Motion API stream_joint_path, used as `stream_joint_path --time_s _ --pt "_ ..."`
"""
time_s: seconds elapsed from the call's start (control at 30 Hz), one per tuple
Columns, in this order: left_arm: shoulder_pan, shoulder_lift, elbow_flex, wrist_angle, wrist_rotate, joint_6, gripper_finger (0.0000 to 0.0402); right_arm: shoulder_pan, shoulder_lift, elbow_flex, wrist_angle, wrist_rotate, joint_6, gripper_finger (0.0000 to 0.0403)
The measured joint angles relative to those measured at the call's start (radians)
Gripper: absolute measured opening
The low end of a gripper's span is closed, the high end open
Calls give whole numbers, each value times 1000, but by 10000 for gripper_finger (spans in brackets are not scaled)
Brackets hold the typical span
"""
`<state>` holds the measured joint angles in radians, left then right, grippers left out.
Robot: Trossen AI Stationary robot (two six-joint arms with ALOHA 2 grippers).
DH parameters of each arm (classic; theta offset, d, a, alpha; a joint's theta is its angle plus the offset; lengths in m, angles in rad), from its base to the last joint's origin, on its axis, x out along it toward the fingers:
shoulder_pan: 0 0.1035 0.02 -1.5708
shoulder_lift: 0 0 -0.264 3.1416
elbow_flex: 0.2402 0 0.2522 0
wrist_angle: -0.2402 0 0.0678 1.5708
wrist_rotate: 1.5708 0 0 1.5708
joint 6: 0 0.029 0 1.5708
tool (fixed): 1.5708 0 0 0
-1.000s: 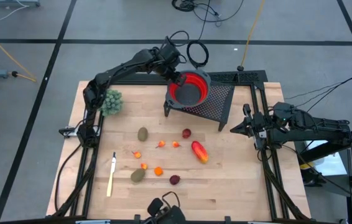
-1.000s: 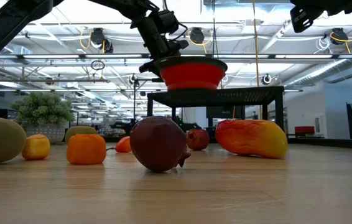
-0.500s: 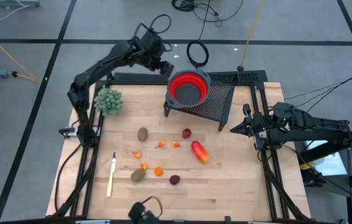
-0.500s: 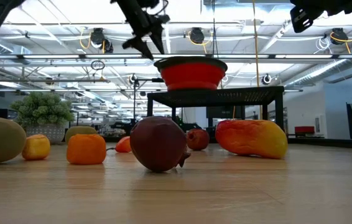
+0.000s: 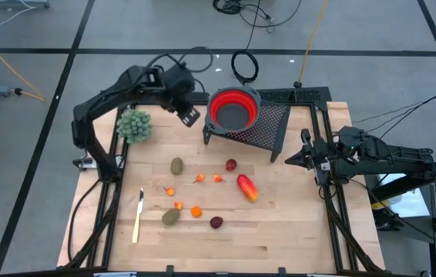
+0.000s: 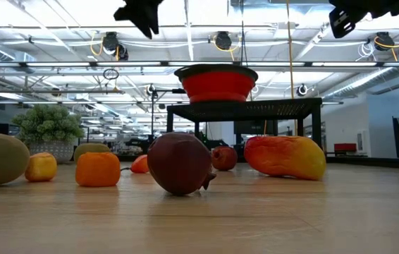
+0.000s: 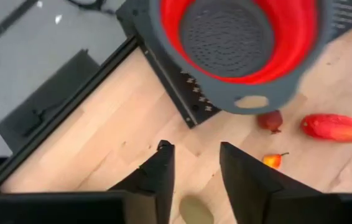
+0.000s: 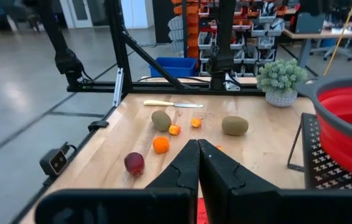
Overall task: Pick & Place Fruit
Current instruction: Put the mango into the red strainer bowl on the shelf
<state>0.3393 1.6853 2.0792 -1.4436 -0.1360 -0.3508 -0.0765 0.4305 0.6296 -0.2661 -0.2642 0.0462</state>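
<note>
The fruits lie on the wooden table: an elongated red-orange piece (image 5: 246, 187), two brownish-green ovals (image 5: 176, 165) (image 5: 171, 217), two dark red balls (image 5: 231, 165) (image 5: 216, 222) and several tiny orange bits around (image 5: 196, 211). My left gripper (image 5: 189, 115) hangs open above the table's far left part, beside the red colander (image 5: 233, 109), touching nothing. In its wrist view the open gripper (image 7: 194, 149) stands over bare wood and one oval (image 7: 194, 210). My right gripper (image 5: 289, 161) waits shut at the table's right edge, high up (image 6: 340, 21).
The red colander stands on a black mesh rack (image 5: 268, 127) at the far side. A bushy green clump (image 5: 135, 125) sits at the far left. A yellow-handled knife (image 5: 138, 215) lies near the left edge. Black frame rails (image 5: 333, 208) run along the table's sides.
My left gripper has drawn away from the colander's rim, rising and swinging toward the table's left, then coming back toward the near side and turning about. The colander has stayed on the rack. The fruits have not moved.
</note>
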Motion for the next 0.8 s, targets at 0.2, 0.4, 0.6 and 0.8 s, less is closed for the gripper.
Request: stream_joint_path --time_s 0.2,0.4,0.6,0.8 --pt "-102 -17 0 19 -94 -14 51 0 0 0 5 0 48 2" --pt "-159 -35 0 122 -109 7 9 0 0 0 7 0 47 2" --pt "-193 -33 0 142 -109 13 4 0 0 0 8 0 46 1" --pt "-244 -38 -45 233 -124 46 9 0 5 0 25 0 64 1"
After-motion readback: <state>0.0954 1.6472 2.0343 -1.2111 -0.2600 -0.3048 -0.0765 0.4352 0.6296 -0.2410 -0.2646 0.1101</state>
